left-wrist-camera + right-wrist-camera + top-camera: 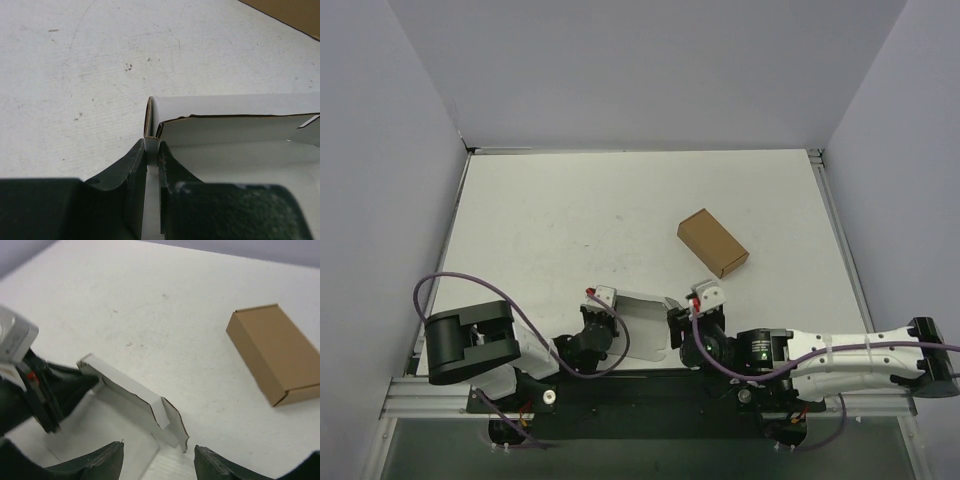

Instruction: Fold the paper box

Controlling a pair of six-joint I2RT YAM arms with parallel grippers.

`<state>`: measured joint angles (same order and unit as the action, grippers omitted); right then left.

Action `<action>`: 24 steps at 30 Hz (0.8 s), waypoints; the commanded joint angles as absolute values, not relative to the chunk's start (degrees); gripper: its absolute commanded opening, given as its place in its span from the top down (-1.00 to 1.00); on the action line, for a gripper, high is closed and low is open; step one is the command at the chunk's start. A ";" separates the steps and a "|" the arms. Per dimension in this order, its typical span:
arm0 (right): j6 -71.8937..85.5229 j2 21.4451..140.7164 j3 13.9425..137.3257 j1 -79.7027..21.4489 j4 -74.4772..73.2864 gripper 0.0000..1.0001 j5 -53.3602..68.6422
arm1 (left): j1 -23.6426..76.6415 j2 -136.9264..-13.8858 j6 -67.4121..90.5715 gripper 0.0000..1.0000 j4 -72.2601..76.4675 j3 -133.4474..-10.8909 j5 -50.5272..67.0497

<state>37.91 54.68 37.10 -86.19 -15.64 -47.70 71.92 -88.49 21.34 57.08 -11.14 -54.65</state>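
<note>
Paper box (642, 325) lies part-folded on the tabletop (570, 220), one long flap standing. Brown box (713, 243) sits well apart, beyond the paper box's right end. Left gripper (151, 152) has its jaws pinching the paper box's left flap. Right gripper (159, 460) has its jaws open above the paper box's right end.

The white desk (540, 220) is scuffed with a few small dark marks. A closed brown cardboard box (713, 243) lies flat on it, just toward 3 o'clock of its middle. At 6 o'clock, near the front edge, the paper box (642, 325) rests on it, one wall standing upright.
</note>
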 commanded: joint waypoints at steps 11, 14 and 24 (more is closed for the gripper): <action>94.56 64.23 26.37 -77.52 21.79 -0.24 -31.64 | 75.58 -82.61 38.32 1.00 43.42 -10.28 -56.07; 95.88 67.57 26.63 -76.47 24.69 -0.23 -31.64 | 76.46 -83.67 38.06 1.00 42.89 -11.60 -56.86; 97.29 71.80 26.81 -73.92 25.84 -0.18 -35.69 | 77.78 -84.81 37.44 1.00 42.10 -12.66 -58.80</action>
